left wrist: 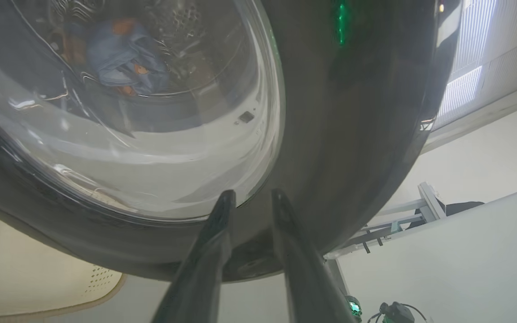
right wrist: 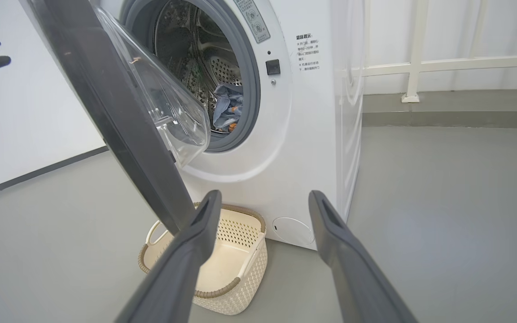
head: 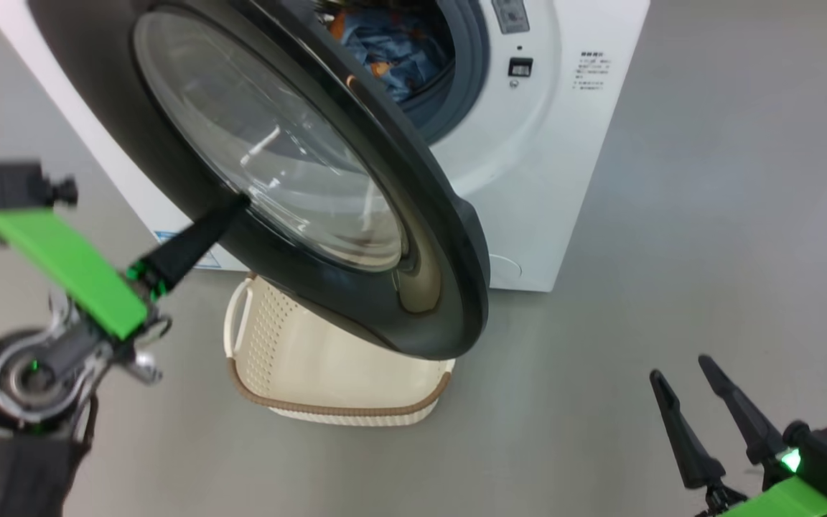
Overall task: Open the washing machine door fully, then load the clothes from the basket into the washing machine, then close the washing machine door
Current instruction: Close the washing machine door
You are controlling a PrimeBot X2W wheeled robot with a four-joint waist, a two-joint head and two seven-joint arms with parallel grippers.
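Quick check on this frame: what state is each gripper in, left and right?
Left gripper: slightly open, holding nothing, tips at the washing machine door.
Right gripper: wide open, empty.

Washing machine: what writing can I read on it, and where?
"温馨提示:" heads the printed notice on the washing machine front; the lines beneath are too small.
Grey sticker beside the drum opening: too small to read.
Blue label low on the front: blurred.

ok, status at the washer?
Left claw slightly parted, tips at door. Right claw open, clear. Clothes in drum, door half open. Basket sits under door.
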